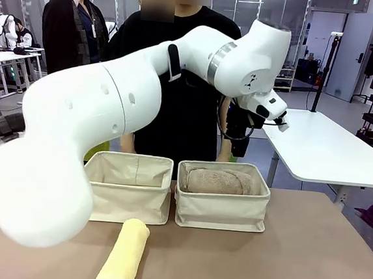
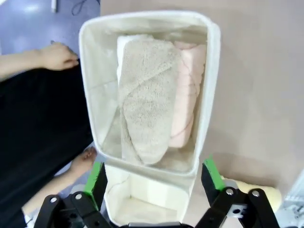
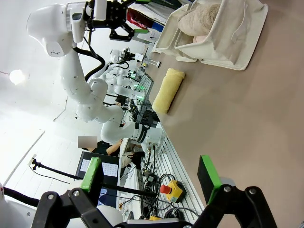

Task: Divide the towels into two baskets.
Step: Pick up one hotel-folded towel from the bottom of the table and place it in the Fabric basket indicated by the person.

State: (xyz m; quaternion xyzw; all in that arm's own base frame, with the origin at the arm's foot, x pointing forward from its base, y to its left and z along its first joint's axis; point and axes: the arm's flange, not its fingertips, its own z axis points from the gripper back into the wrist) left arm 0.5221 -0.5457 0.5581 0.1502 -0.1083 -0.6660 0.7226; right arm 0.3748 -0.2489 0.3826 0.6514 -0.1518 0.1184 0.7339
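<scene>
Nearest the robot, a pale yellow towel [image 1: 124,255], a soft terry roll, lies on the brown table [image 1: 307,254] in front of the left basket [image 1: 127,193]; its near end is cut off by the picture edge. The right claw [image 3: 150,173] hangs over bare table with its green pads spread wide and nothing between them.

Behind the yellow roll, the two cream canvas baskets stand side by side with folded rims. What shows of the left one's inside is plain fabric. In the right basket [image 2: 213,71], a shaggy tan towel [image 2: 145,102] lies on top, a smoother pinkish cream towel [image 2: 187,95] lies beside it against one wall, and a white towel [image 2: 127,42] shows as a mere corner beneath the tan one. The left claw [image 2: 154,173] hovers above this basket, spread wide and holding nothing.

At the far edge stands a person in black, one hand [image 2: 59,56] near the right basket's corner.
</scene>
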